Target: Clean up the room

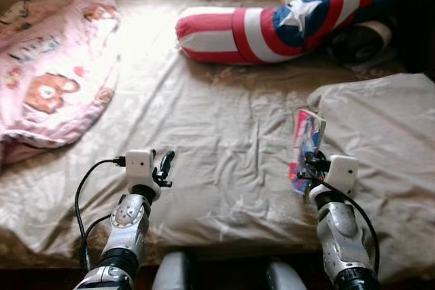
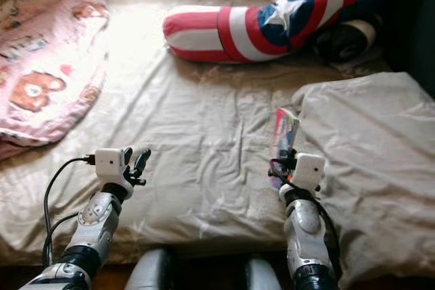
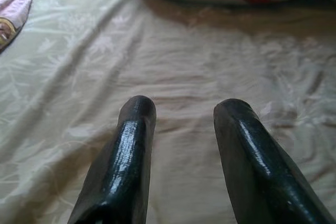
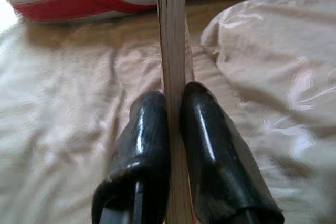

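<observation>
Looking down from my head, I am holding my right gripper (image 1: 307,166) clamped on a thin colourful book (image 1: 306,142), standing it on edge over the beige-sheeted bed (image 1: 224,120) near its front edge, just beside a rumpled beige duvet (image 1: 387,140). My left gripper (image 1: 164,166) is hovering empty, fingers parted. A pink bear-print blanket (image 1: 51,66) is lying at the left edge; a red, white and blue star bolster (image 1: 285,22) is lying toward the far edge.

Through my left wrist, both black fingers (image 3: 128,150) are standing apart above bare sheet.

Through my right wrist, fingers (image 4: 144,145) are pinching the book's page edges.
</observation>
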Tool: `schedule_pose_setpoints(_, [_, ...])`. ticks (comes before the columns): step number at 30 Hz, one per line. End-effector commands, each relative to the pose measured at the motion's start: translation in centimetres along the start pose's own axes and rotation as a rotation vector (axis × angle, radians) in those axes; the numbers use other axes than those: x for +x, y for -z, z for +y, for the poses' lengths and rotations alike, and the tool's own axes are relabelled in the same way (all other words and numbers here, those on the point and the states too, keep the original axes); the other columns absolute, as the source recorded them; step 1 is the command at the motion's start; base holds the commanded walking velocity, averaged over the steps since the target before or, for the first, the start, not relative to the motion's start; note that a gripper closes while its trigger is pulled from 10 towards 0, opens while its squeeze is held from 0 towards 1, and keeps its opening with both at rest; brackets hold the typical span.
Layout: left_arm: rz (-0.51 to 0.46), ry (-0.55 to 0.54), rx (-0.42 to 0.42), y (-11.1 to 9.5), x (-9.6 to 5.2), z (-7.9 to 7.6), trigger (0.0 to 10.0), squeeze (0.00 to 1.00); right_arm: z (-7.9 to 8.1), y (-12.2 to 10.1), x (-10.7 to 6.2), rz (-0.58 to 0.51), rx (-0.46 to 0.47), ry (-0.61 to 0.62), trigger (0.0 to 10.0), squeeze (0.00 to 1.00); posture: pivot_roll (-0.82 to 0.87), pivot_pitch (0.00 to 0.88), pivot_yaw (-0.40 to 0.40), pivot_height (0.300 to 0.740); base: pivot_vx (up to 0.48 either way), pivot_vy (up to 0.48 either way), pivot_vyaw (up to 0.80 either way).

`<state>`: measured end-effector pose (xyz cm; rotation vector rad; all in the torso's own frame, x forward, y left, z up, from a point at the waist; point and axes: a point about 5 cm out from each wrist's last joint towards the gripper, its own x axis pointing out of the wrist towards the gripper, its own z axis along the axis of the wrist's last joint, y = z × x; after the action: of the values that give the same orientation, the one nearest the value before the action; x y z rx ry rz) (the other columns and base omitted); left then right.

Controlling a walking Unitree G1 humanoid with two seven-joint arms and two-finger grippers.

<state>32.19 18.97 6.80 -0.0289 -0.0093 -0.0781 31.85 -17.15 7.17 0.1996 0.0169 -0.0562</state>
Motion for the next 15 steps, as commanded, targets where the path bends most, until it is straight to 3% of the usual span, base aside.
schedule_pose_setpoints(1, [-0.034,0.010,0.003,-0.7,0.2,-0.1,10.0,0.00,-0.2,-0.1,0.5,0.013,0.086,0.012,10.0,0.00,0.01,0.222,0.037,0.645,0.000,0.000,0.00])
schedule_pose_setpoints(4, [-0.054,0.023,0.013,-1.2,0.3,-0.1,10.0,0.00,-0.2,-0.1,1.0,0.035,0.164,0.024,10.0,0.00,0.02,0.235,0.037,0.645,0.000,0.000,0.00])
schedule_pose_setpoints(8, [-0.093,0.031,0.033,-2.1,0.3,0.0,10.0,0.00,-0.4,-0.4,1.9,0.041,0.339,0.058,10.0,0.00,0.04,0.220,0.034,0.645,0.000,0.000,0.00])
schedule_pose_setpoints(9, [-0.093,0.031,0.033,-2.1,0.3,0.0,10.0,0.00,-0.4,-0.4,1.9,0.041,0.339,0.058,10.0,0.00,0.04,0.220,0.034,0.645,0.000,0.000,0.00])
schedule_pose_setpoints(11, [-0.116,0.023,0.042,-2.7,0.2,0.3,10.0,0.00,-1.1,-0.5,2.6,0.053,0.561,0.122,10.0,0.00,0.06,0.277,0.036,0.645,0.000,0.000,0.00])
schedule_pose_setpoints(13, [-0.126,0.022,0.045,-2.9,-0.1,0.3,10.0,0.00,-1.4,-0.4,2.9,0.060,0.681,0.148,10.0,0.00,0.07,0.299,0.036,0.645,0.000,0.000,0.00])
schedule_pose_setpoints(14, [-0.126,0.022,0.045,-2.9,-0.1,0.3,10.0,0.00,-1.4,-0.4,2.9,0.060,0.681,0.148,10.0,0.00,0.07,0.299,0.036,0.645,0.000,0.000,0.00])
schedule_pose_setpoints(15, [-0.132,0.030,0.058,-3.0,-0.4,0.2,10.0,0.00,-1.6,-0.3,3.1,0.059,0.776,0.172,10.0,0.00,0.09,0.329,0.041,0.645,0.000,0.000,0.00])
